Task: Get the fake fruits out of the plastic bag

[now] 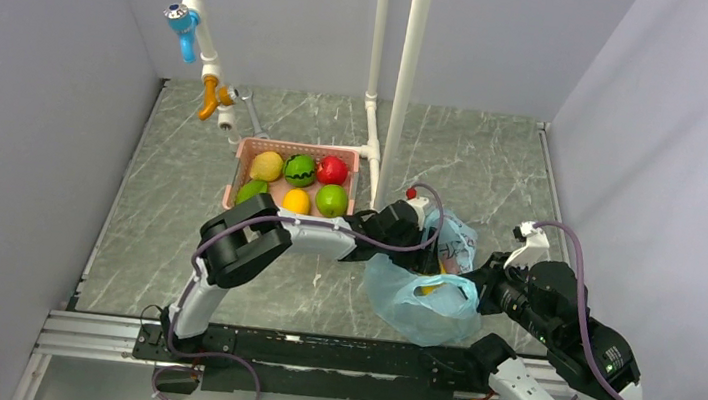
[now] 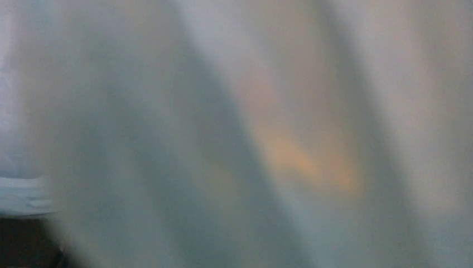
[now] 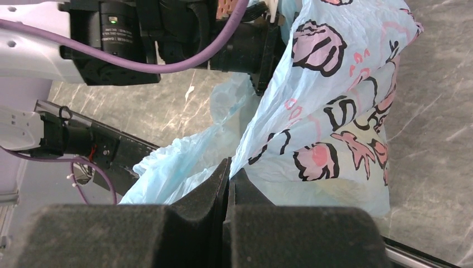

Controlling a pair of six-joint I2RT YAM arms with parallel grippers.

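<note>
Crinkly light-blue bag (image 3: 334, 106) w/ pink-black print, R fingers (image 3: 195, 204) pinching it; L fingers hidden, can't tell.

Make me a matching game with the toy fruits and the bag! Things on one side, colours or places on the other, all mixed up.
Things:
1. plastic bag
2. watermelon
3. red apple
4. basket

Colours or places:
a. pink lattice
b. light blue with pink pictures
c. far right corner of the basket
d. green with dark wavy stripes

Right pairs: 1-b, 2-d, 3-c, 4-a.
</note>
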